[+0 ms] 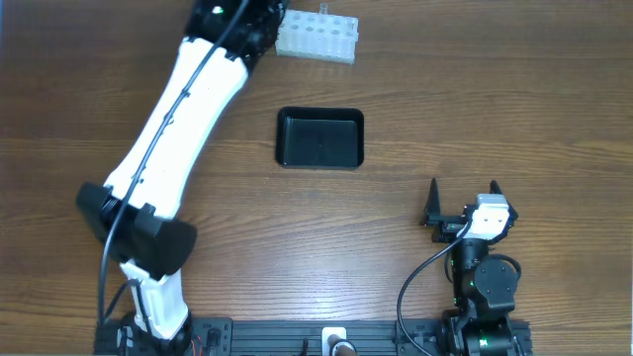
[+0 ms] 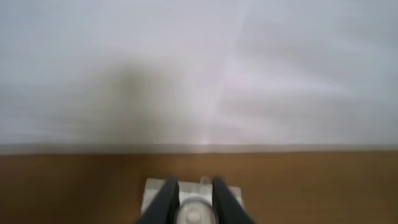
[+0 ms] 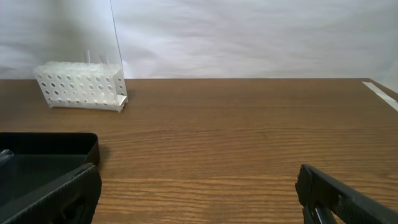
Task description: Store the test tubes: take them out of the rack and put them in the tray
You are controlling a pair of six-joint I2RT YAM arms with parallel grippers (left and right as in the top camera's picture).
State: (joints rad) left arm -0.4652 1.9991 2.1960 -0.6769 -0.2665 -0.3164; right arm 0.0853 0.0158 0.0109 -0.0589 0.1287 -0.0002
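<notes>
2 robot arms work at a wooden counter (image 1: 495, 89), and only the left is engaged. The left arm (image 1: 188, 109) stretches far up the counter to a white rack (image 1: 316, 38) pierced with rows of holes, which stands at the far edge near a pale backdrop. Seen from its own wrist camera, the left hand (image 2: 194, 186) sits directly above the rack with its 2 dark fingers pressed close against either side of the round top of a clear test tube (image 2: 194, 211). They appear to be pinching it in the air, lifted out of its hole. That straight-down approach makes sense, since a tube can only leave the rack by being lifted along its own length. Another tube (image 1: 324, 8) pokes up at the rack's far side. The black tray (image 1: 281, 138), a shallow rectangle, lies in the middle of the counter, well apart from the rack and nearer the arms' bases, so it is a short carry for either arm. Whether it holds any tube yet is hard to tell. The right hand (image 1: 463, 193) rests near its own base, well clear of both rack and tray, with fingers spread wide and holding nothing, likely parked so it does not block the left arm's path. The task seems to be at an early lifting step.
</notes>
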